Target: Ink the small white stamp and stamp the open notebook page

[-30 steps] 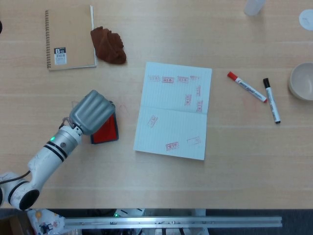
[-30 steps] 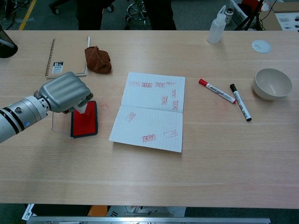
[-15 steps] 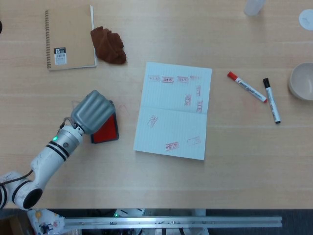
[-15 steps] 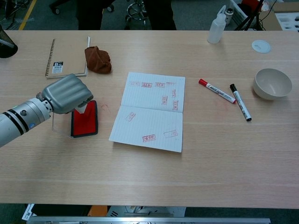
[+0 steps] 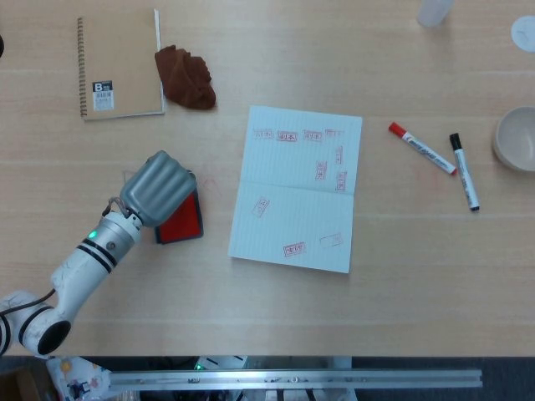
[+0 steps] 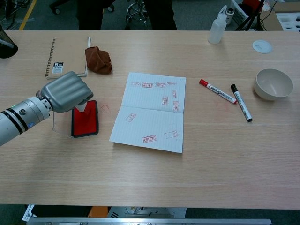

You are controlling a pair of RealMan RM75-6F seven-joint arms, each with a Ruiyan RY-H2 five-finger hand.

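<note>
At the left of the frame the left robot hand (image 6: 64,92) is curled around the small white stamp (image 6: 81,107), whose white tip shows just beneath the fingers in the chest view, over the upper end of the red ink pad (image 6: 84,119). The right robot hand is not in view. The open notebook page (image 6: 151,112) lies at centre frame, already carrying several red marks. To ink well, the stamp face should probably meet the pad flat and press straight down, then lift vertically before crossing to a blank patch of the page.
</note>
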